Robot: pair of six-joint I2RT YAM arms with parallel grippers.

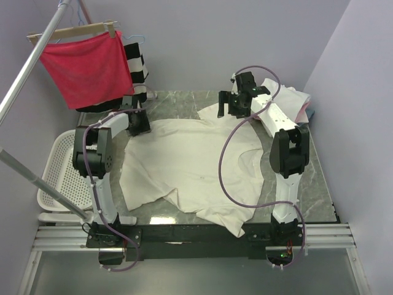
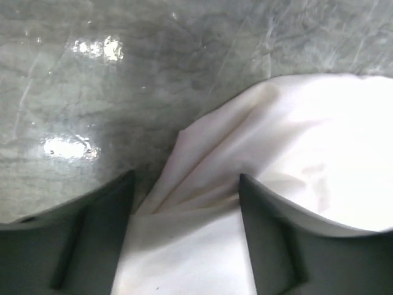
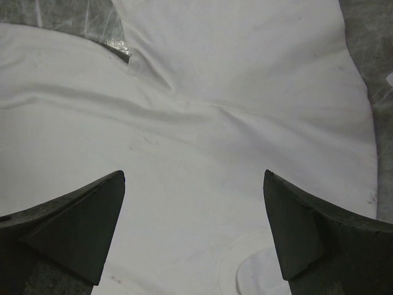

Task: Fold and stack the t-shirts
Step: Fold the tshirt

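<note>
Fingers of the left gripper (image 2: 186, 178) fill the bottom of my left wrist feed. They are spread wide, and a bunched edge of the shirt (image 2: 319, 135) lies between them with nothing pinched. On my right wrist feed the right gripper (image 3: 194, 174) is likewise released, its fingers (image 3: 67, 233) parted above flat cream cloth. A round pale shape at 6 o'clock there may be the neck label, though I cannot be sure.

From overhead I see the shirt spread rumpled over the middle of the table (image 1: 178, 101), one corner at 5 o'clock reaching the near edge. The left gripper sits at the shirt's 10 o'clock corner and the right gripper at its 1 o'clock edge.

At the table's 2 o'clock corner lies a pile (image 1: 288, 98) of more shirts, cream on top with slivers of pink and blue at its outer side. Off the table at 9 o'clock stands a white basket (image 1: 61, 166). At 11 o'clock a red cloth (image 1: 86, 67) hangs from a hanger (image 1: 73, 31), with a striped garment (image 1: 138, 61) just behind it.
</note>
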